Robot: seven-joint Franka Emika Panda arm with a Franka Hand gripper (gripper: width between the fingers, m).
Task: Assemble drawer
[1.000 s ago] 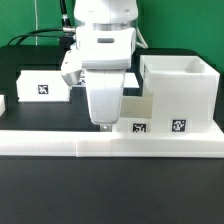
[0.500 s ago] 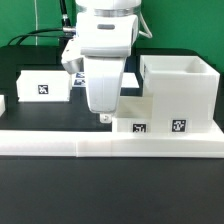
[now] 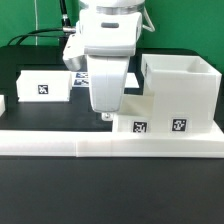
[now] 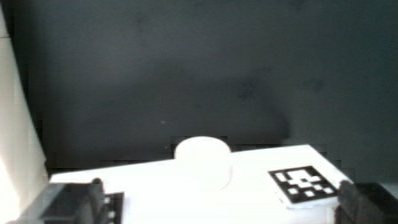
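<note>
The large white cube-shaped housing [image 3: 180, 88] stands at the exterior view's right, against the border bar. A low tray box [image 3: 137, 116] with a marker on its front lies beside the housing, partly hidden by my arm. My gripper [image 3: 106, 116] points down just over this tray's end, away from the housing. In the wrist view the tray's white face [image 4: 160, 195] with its round knob [image 4: 203, 160] and marker [image 4: 306, 183] lies between my fingers [image 4: 82, 204]. The jaws stand wide apart, and my gripper [image 4: 228, 208] is open. A second tray box [image 3: 45, 83] sits at the back left.
The long low white border bar [image 3: 110, 146] runs along the table's front, just before the tray and housing. A small white piece [image 3: 2, 103] shows at the far left edge. Black cables hang behind the arm. A white strip [image 4: 11, 100] edges the wrist view.
My gripper has risen and shifted slightly toward the housing. The tray box under it has stayed in place on the table.
</note>
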